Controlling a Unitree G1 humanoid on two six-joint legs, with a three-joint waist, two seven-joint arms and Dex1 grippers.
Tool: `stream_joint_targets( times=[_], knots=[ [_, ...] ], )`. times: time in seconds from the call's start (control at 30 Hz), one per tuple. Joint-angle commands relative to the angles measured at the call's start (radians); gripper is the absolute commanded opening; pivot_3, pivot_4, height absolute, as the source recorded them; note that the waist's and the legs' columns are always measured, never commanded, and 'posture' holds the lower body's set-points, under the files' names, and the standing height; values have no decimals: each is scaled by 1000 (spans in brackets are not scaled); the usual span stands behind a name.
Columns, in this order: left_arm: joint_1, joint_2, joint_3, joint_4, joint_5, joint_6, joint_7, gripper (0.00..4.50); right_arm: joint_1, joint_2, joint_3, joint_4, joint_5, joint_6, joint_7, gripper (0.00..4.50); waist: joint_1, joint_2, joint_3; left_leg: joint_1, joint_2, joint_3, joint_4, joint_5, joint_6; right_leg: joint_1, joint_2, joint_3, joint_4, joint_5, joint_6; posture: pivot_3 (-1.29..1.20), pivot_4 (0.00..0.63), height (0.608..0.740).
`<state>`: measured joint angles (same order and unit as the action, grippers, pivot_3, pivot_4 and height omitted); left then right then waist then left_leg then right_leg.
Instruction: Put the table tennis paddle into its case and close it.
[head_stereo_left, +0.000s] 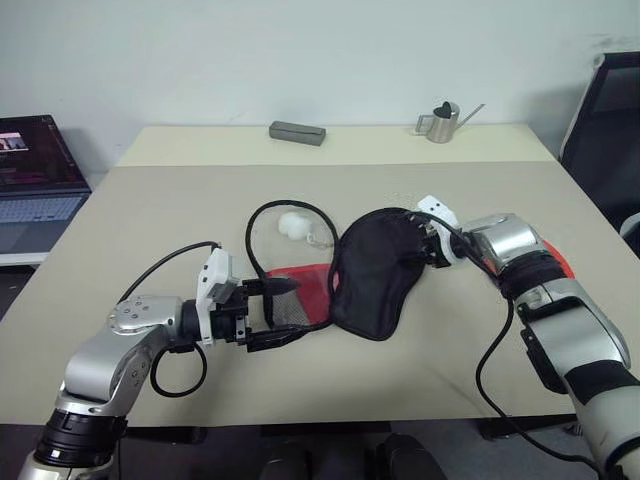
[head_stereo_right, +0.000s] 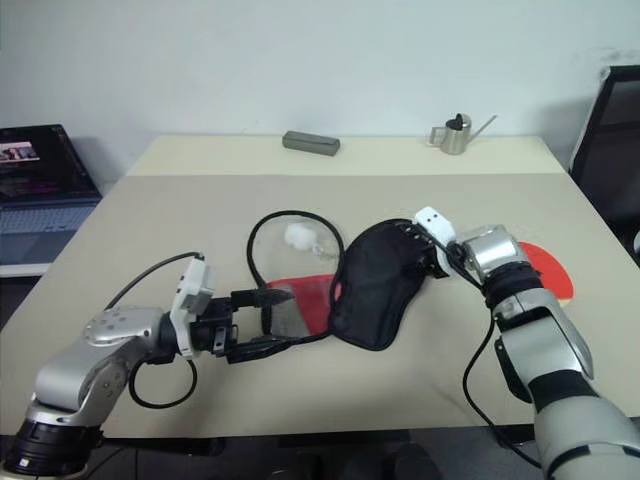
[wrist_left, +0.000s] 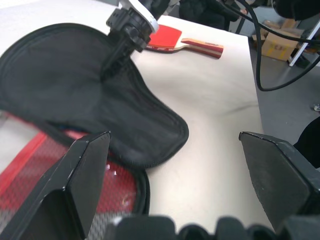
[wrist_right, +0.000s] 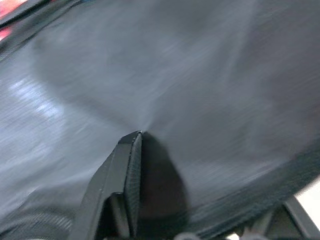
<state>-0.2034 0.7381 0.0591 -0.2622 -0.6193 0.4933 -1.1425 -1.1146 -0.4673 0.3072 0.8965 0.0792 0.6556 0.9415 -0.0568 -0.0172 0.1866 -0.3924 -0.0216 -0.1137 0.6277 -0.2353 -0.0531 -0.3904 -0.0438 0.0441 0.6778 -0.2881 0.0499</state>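
One case (head_stereo_left: 368, 270) lies open on the table (head_stereo_left: 160, 210), its black flap folded over to the right and its red side with the mesh panel (head_stereo_left: 300, 295) showing underneath toward the left. One table tennis paddle (wrist_left: 172, 39) rests flat on the table beyond the case, on the right side behind the right arm, well apart from the case's opening; its red blade and striped wooden handle are clear in the left wrist view. The left gripper (head_stereo_left: 268, 315) sits at the red, meshed edge of the case with its jaws spread wide and nothing between them. The right gripper (head_stereo_right: 425, 255) is pressed against the black flap at its upper right edge; whether its jaws are pinching the fabric cannot be told. Also on the table: one small white ball (head_stereo_left: 293, 226), one grey box (head_stereo_left: 297, 132) and one small metal watering can (head_stereo_left: 440, 122). One laptop (head_stereo_left: 35, 180) stands at the far left. No writing can be read anywhere.
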Motion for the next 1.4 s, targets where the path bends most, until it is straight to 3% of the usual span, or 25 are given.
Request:
stream_joint_targets(
  times=[0.03, 0.27, 0.37, 0.53, 0.67, 0.87, 1.17, 1.4],
  knots=[
    [-22, -12, -4, 3, 3, -19, -1, 4500, -49, -44, -85, 27, -4, -18, -40, 2263, 1, 0, 0, 0, 0, 0, 0, 0, 0, 0, 0, 0, 0, 0, 0, 0, 150, 740],
    [-45, -23, -13, 35, 12, -27, -15, 4500, 84, -151, -149, -125, 28, 119, 10, 2263, 4, 0, 0, -2, 0, 0, 0, -1, -1, 0, 0, -1, -4, 0, 0, 0, 150, 740],
    [-57, -28, -17, 50, 15, -29, -19, 4500, 126, -153, -207, -205, 62, 181, -20, 2820, -5, 1, 1, -2, 0, 0, 0, -1, -1, 0, 0, 0, -3, 0, 0, 0, 150, 740],
    [-67, -31, -24, 58, 11, -31, -29, 4500, 233, -173, -307, -498, 212, 510, -8, 4444, -2, 1, 1, -2, 1, 0, 0, -1, -1, -1, 1, 0, -1, 0, 0, 0, 150, 740],
    [-75, -33, -28, 64, 11, -32, -39, 4500, 340, -158, -395, -737, 347, 739, -28, 4444, 4, 1, 1, -3, 1, -1, 0, -1, -1, -1, 0, 0, -2, 0, 0, 0, 150, 740],
    [-80, -33, -29, 66, 10, -31, -44, 4500, 453, -95, -507, -900, 420, 844, -135, 4444, 4, 1, 1, -3, 0, 0, 1, -1, -1, -1, 0, -1, -1, 0, 0, 0, 150, 740],
    [-87, -39, -32, 72, 14, -31, -46, 4500, 569, 65, -524, -1022, 408, 770, -337, 4444, 1, 1, 1, -2, 0, 0, 1, -1, -1, -1, 1, 0, 0, 0, 0, 0, 150, 740],
    [-89, -39, -30, 77, 18, -31, -46, 4500, 590, 140, -524, -1082, 460, 788, -389, 4444, -1, 1, 0, 0, 2, 0, 1, -1, -1, 0, 2, 1, 1, 0, 0, 0, 150, 740]
  ],
)
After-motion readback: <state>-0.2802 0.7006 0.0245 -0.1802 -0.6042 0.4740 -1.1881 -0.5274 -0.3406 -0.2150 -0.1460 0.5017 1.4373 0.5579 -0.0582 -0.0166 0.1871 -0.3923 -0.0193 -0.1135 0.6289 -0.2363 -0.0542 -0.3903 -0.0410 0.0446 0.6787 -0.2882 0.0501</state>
